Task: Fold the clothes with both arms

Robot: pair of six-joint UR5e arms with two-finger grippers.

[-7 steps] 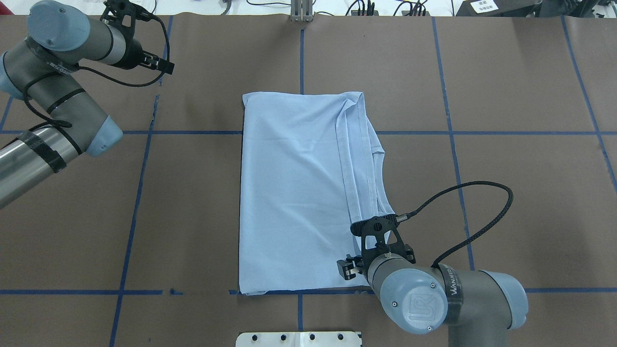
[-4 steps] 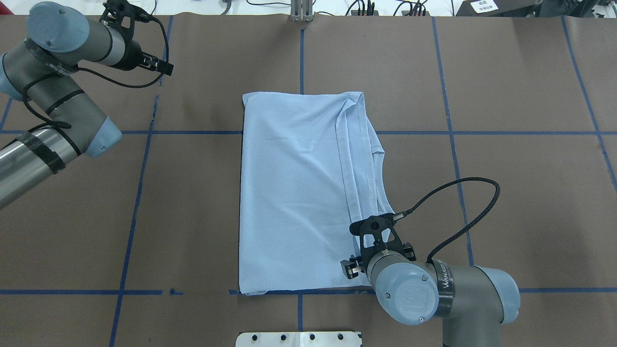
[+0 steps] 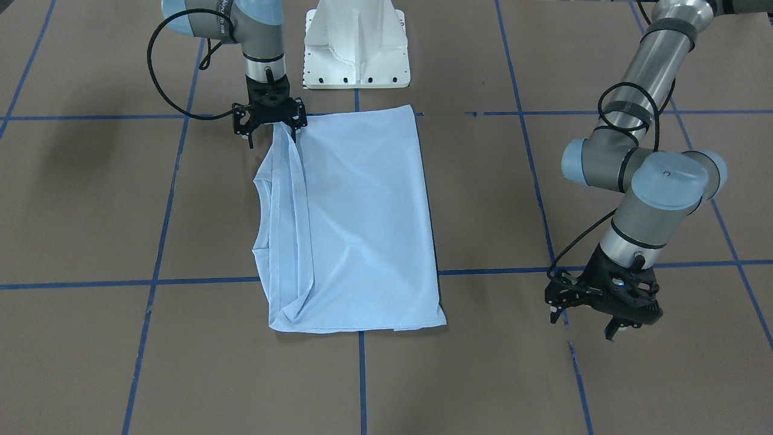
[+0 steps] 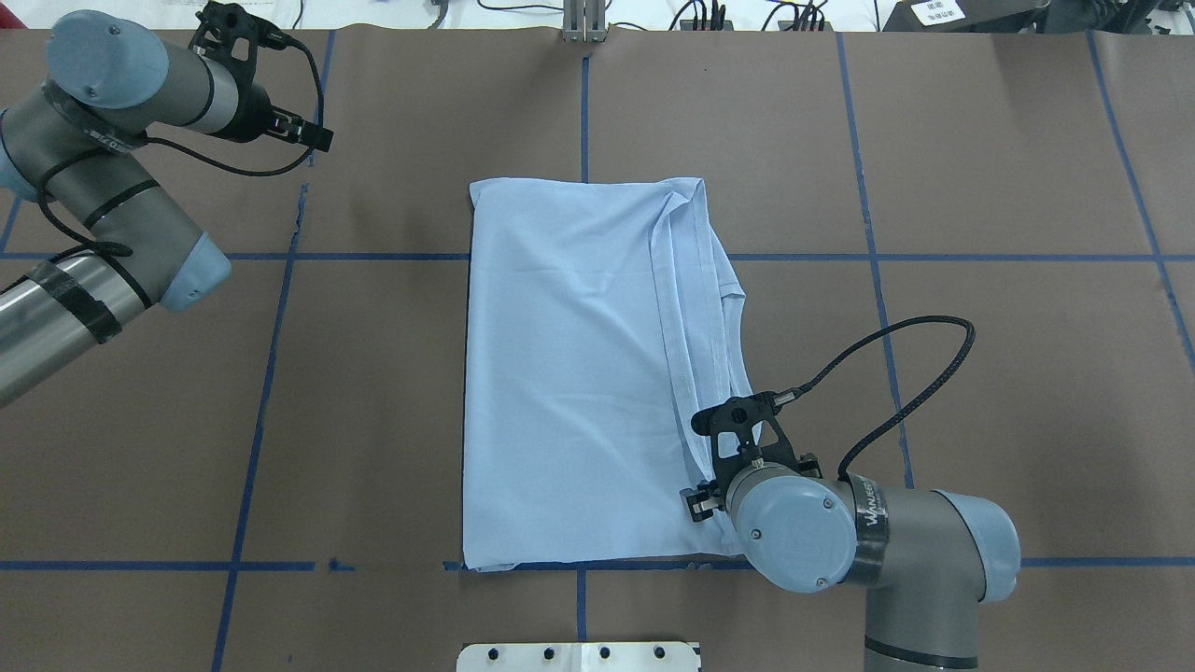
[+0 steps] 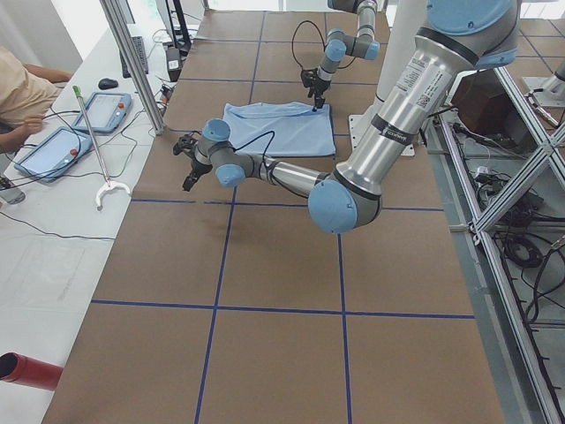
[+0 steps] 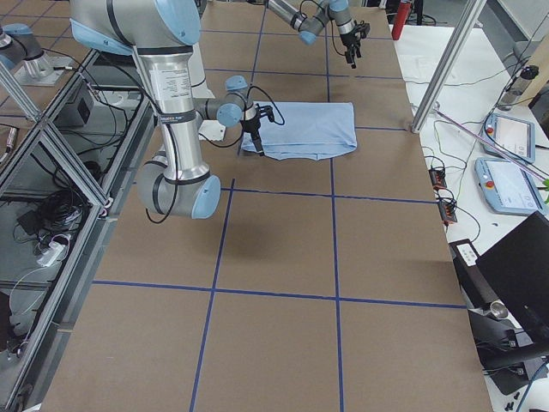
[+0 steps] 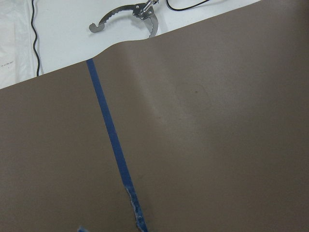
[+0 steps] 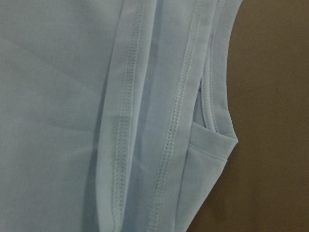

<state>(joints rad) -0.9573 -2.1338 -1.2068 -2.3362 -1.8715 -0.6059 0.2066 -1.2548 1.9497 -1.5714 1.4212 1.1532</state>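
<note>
- Step in hand, as I judge it: the light blue T-shirt (image 4: 560, 373) is already folded to a long rectangle. I am set up at one corner for the next fold, which is not yet started.
- The shirt lies flat at the middle of the brown table (image 4: 980, 168), across the blue tape lines (image 4: 868, 140). In the overhead view its stitched hem bands (image 8: 125, 96) run down the right-hand side. The neckline (image 4: 738, 303) pokes out past them on that same side.
- My right gripper (image 3: 273, 139) points straight down at the shirt corner nearest the white pedestal base (image 3: 355, 42), upper left in the front-facing view. Fingers stand apart, one either side of the bunched corner. I cannot tell whether the tips touch cloth. Nothing is pinched.
- Right arm pose: elbow bent low, wrist vertical, and its cap covers most of the gripper from overhead. The right wrist camera sees only hems, neckline and a strip of table, no fingers.
- My left gripper (image 3: 581, 326) hangs over bare table, lower right in the front-facing view and well apart from the shirt. Fingers are apart and hold nothing. The left wrist camera shows table and a tape line.
- Left arm pose: folded back on itself, forearm reaching in from the upper left of the overhead view, wrist tilted down toward the table.
- Next move, my guess: close the right fingers on every layer of that corner, not just the top hem. Bring the left arm across to a matching corner so both lift together.
- Risk: a one-sided lift would drag the stack out of square.
</note>
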